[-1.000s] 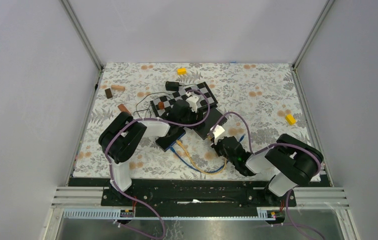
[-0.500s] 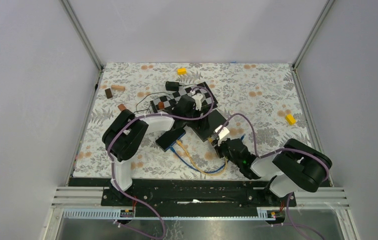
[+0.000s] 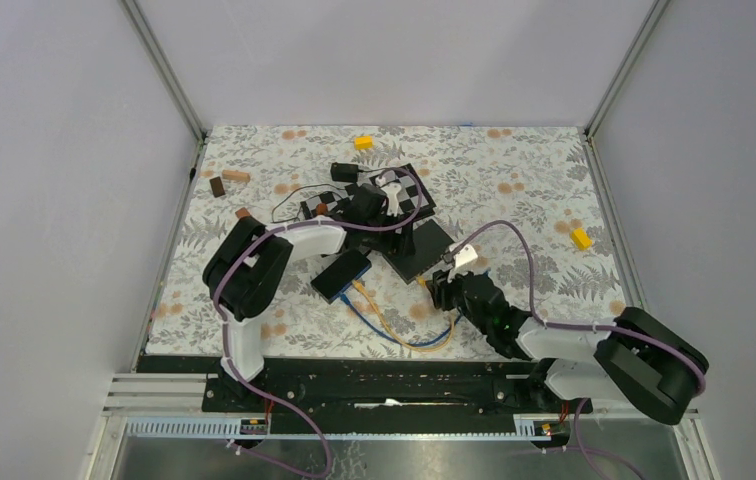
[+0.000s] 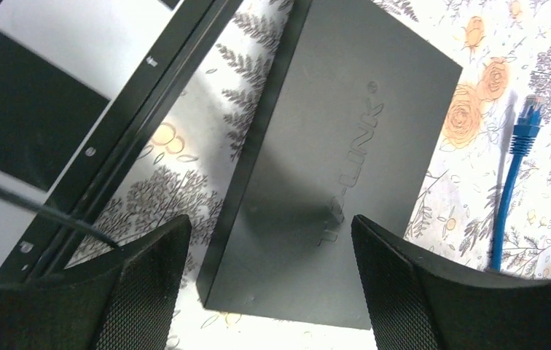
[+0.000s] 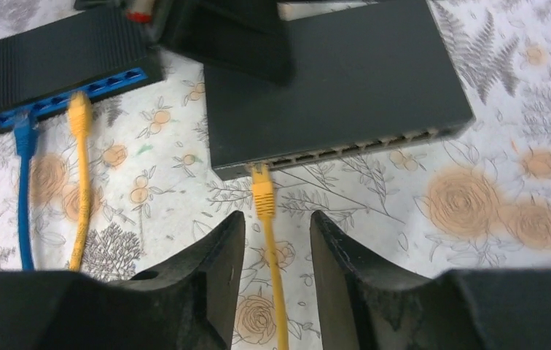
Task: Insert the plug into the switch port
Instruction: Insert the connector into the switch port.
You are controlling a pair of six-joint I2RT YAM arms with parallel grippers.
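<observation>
Right claw [image 3: 442, 290] stood at 5 o'clock of the black switch [image 3: 422, 247] in the top view, close to its near edge, with bare mat [image 3: 534, 200] toward 3 o'clock.

Left wrist view: left claw [image 4: 269, 226] was unclenched, jaws wide above the switch's lid and gripping nothing. A blue plug [image 4: 524, 125] lay loose at 3 o'clock.

Right wrist view: right claw was unclenched, its fingers [image 5: 214, 277] flanking the yellow plug [image 5: 261, 191] without contact. The plug's tip sat in the port row at the left end of the switch's front edge.
</observation>
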